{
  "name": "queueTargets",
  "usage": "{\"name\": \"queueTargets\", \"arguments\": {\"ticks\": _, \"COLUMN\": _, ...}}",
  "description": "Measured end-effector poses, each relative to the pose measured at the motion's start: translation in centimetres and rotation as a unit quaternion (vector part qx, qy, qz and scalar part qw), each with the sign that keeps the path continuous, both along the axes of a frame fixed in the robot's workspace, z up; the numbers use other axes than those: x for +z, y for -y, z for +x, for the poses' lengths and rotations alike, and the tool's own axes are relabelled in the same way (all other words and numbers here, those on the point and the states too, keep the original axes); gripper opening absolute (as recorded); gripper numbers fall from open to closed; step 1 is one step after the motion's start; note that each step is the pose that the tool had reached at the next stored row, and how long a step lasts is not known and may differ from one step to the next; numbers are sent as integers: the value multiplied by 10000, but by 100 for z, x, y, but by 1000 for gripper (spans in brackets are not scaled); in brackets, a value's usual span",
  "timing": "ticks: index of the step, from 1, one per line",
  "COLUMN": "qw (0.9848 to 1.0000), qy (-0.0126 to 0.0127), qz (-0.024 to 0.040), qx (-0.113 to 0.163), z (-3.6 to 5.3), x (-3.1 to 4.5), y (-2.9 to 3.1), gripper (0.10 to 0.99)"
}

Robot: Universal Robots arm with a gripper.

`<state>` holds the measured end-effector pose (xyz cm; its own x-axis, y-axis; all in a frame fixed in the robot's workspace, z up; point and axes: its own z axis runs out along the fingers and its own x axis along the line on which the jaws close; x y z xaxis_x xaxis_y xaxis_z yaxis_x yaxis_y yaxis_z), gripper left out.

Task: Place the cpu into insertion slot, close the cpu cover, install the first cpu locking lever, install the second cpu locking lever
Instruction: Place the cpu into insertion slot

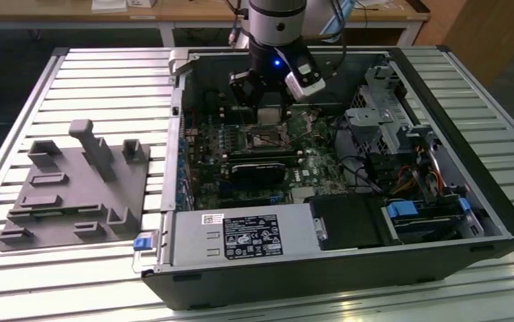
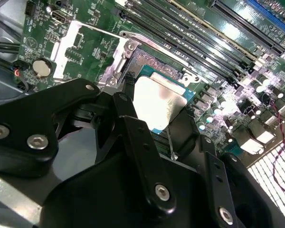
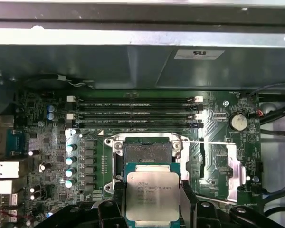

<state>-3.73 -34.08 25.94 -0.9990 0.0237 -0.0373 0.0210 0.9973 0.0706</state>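
My gripper (image 1: 272,109) reaches down into the open computer case and is shut on the cpu (image 3: 150,192), a flat square chip with a silver-beige face. Black fingers (image 3: 115,202) press on two opposite edges of the chip. The cpu (image 2: 157,100) hangs just above the green board, at the edge of the insertion slot (image 3: 147,153), whose dark centre lies bare. That slot (image 1: 264,139) sits on the board just in front of the gripper. The cpu cover (image 3: 222,167), a silvery frame plate, is swung open beside the slot. A thin lever wire (image 3: 206,141) stands out over it.
Long black memory slots (image 3: 133,111) run close behind the socket. A black card (image 1: 257,168) lies in front of the socket, with a drive cage and cables (image 1: 391,127) on the exterior view's right. A grey parts fixture (image 1: 74,188) rests on the slatted table outside the case.
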Motion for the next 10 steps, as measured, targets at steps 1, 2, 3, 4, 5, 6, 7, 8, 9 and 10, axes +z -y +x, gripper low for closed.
{"name": "queueTargets", "arguments": {"ticks": 1, "qw": 10000, "qy": 0, "qz": -12, "qx": 0, "z": -1, "x": -12, "y": -2, "gripper": 537}}
{"name": "queueTargets", "arguments": {"ticks": 2, "qw": 10000, "qy": 0, "qz": -25, "qx": 0, "z": -1, "x": -25, "y": -4, "gripper": 537}}
{"name": "queueTargets", "arguments": {"ticks": 3, "qw": 10000, "qy": 0, "qz": -36, "qx": 0, "z": -1, "x": -36, "y": -6, "gripper": 537}}
{"name": "queueTargets", "arguments": {"ticks": 4, "qw": 10000, "qy": -1, "qz": -40, "qx": 0, "z": -1, "x": -42, "y": -7, "gripper": 537}}
{"name": "queueTargets", "arguments": {"ticks": 5, "qw": 10000, "qy": -1, "qz": -41, "qx": 0, "z": -1, "x": -42, "y": -7, "gripper": 537}}
{"name": "queueTargets", "arguments": {"ticks": 6, "qw": 10000, "qy": -1, "qz": -42, "qx": 0, "z": -1, "x": -42, "y": -7, "gripper": 537}}
{"name": "queueTargets", "arguments": {"ticks": 7, "qw": 10000, "qy": -1, "qz": -42, "qx": 0, "z": -1, "x": -42, "y": -7, "gripper": 537}}
{"name": "queueTargets", "arguments": {"ticks": 8, "qw": 10000, "qy": -1, "qz": -42, "qx": 0, "z": -1, "x": -43, "y": -7, "gripper": 537}}
{"name": "queueTargets", "arguments": {"ticks": 9, "qw": 10000, "qy": 0, "qz": -42, "qx": -22, "z": -1, "x": -43, "y": -7, "gripper": 537}}
{"name": "queueTargets", "arguments": {"ticks": 10, "qw": 10000, "qy": -1, "qz": -41, "qx": -89, "z": -2, "x": -44, "y": -8, "gripper": 537}}
